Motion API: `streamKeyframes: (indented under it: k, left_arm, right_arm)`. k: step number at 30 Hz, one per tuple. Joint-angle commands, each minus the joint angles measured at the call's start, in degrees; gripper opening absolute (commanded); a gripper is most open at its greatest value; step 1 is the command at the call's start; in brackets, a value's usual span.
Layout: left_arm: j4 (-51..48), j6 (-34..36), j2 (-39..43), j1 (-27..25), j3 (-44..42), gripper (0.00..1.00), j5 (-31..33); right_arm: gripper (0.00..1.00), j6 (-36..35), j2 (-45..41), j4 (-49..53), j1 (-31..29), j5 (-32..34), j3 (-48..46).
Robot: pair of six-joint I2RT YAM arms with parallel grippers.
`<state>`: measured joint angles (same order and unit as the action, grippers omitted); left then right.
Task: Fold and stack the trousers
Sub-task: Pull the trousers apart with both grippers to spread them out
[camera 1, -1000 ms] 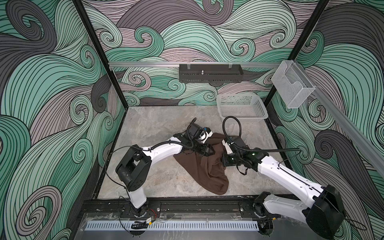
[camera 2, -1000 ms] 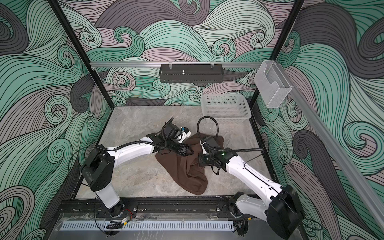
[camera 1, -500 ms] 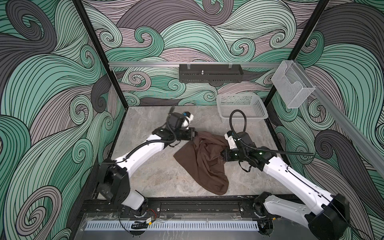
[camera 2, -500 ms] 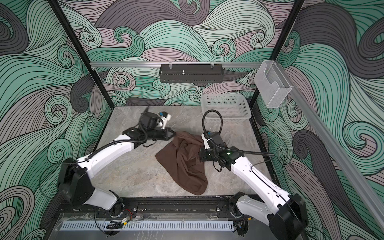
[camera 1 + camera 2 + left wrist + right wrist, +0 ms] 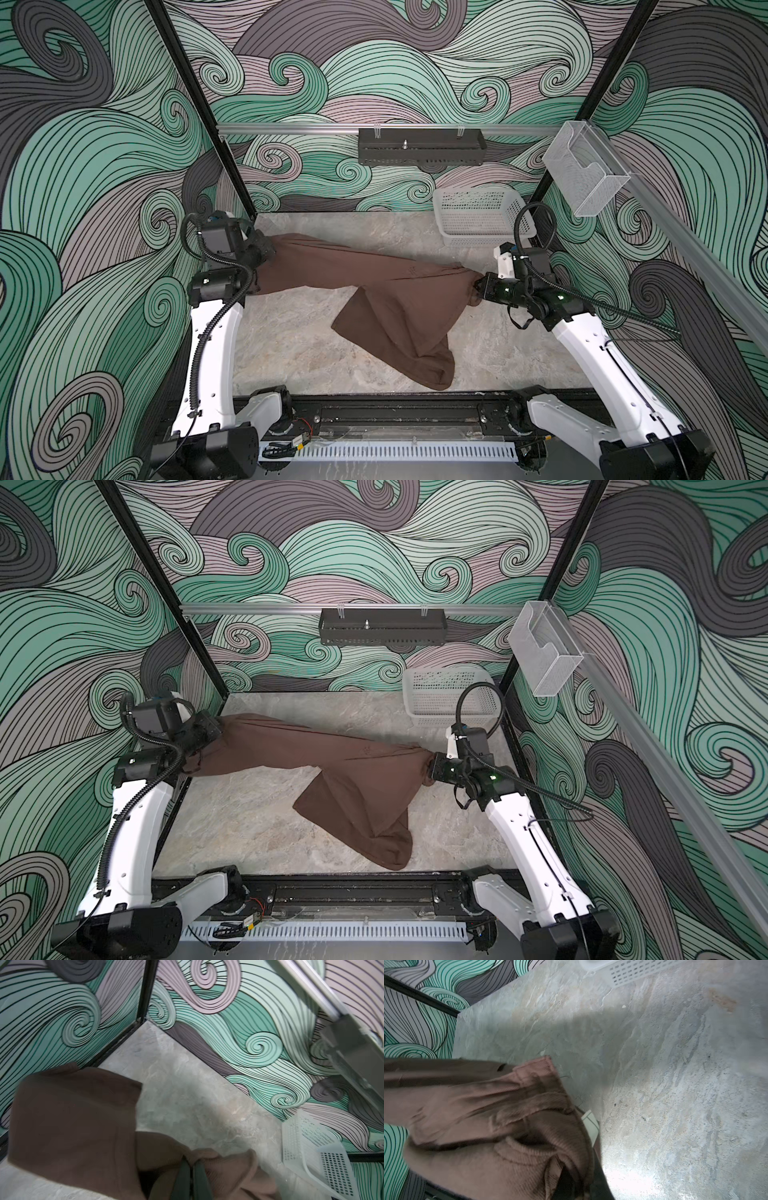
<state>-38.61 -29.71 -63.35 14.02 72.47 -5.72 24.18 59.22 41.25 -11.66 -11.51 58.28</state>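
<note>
In both top views the left gripper [image 5: 266, 252] [image 5: 212, 729] is at the back left edge of the table [image 5: 299, 345] [image 5: 232, 820]. Its jaws are pressed together on one end of the trousers [image 5: 374, 282] [image 5: 332, 756], and the tips are buried in cloth. The right gripper [image 5: 478, 287] [image 5: 430, 769] is near the right edge and pinches a bunched end of the same garment. The cloth stretches between the two across the back half. One part droops forward, and its end lies on the table close to the front edge, right of the middle. Count: one pair of trousers, two arms, one white basket [image 5: 478, 216] [image 5: 446, 698] in the back right corner, one black tray [image 5: 419, 146] on the back rail, and one clear holder [image 5: 582, 168] on the right rail.

In the left wrist view two dark fingers [image 5: 182, 1180] stand tight together with brown cloth gathered between and around them. A wide flap of the trousers [image 5: 72, 1122] hangs past them. The basket [image 5: 324, 1159] is cut off at the frame edge, and parts of the picture are blurred.

In the right wrist view ribbed cloth [image 5: 477, 1115] with a white label [image 5: 590, 1124] covers nearly all of the gripper. Only dark edges of the fingers [image 5: 601, 1180] show, closed on the fabric, and the tips cannot be made out. A corner of the basket [image 5: 633, 970] shows.
</note>
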Motion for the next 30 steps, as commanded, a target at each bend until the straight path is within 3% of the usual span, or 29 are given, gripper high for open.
streamKeyframes:
  k: [1,5,11,12,13,15,16,19,22,27,30]
  left_arm:
    - [-1.9,1.5,-3.4,3.2,3.8,0.00,-5.1]
    - [2.3,-0.2,-6.9,3.1,1.9,0.00,-14.2]
    - [0.7,0.0,-12.3,-0.1,4.1,0.02,-16.3]
    - [0.5,0.1,-12.8,-1.0,4.4,0.13,-16.3]
    - [0.1,0.3,-13.2,-2.3,4.7,0.31,-16.1]
    - [-0.5,0.3,-13.4,-4.4,4.7,0.55,-15.7]
    - [-0.9,0.3,-13.1,-5.3,4.6,0.61,-15.5]
    - [-2.0,-0.2,-11.2,-7.9,3.0,0.69,-15.0]
    - [-3.6,-1.0,-7.7,-11.0,-0.7,0.70,-15.0]
    - [-4.1,-4.9,-0.6,-21.1,-11.7,0.70,-12.8]
    - [-0.1,-11.4,2.3,-28.5,-20.3,0.70,-11.7]
  right_arm:
    - [0.00,0.2,1.0,1.9,2.0,2.2,1.8]
    - [0.00,1.2,2.4,1.9,2.1,4.0,1.9]
    - [0.00,1.1,5.0,1.8,2.1,10.7,2.1]
    - [0.01,1.1,5.7,1.9,2.1,11.9,2.2]
    - [0.01,1.1,6.7,1.9,2.1,13.8,2.4]
    - [0.02,1.3,8.3,2.1,2.2,17.6,2.7]
    - [0.04,1.5,9.0,2.5,2.1,19.9,2.9]
    - [0.20,2.4,10.7,3.5,2.4,25.3,3.3]
    - [0.53,3.9,11.4,5.5,3.1,27.6,3.7]
    - [0.72,6.6,8.8,8.5,3.1,27.8,3.5]
    - [0.75,9.1,5.5,9.2,3.1,25.1,1.7]
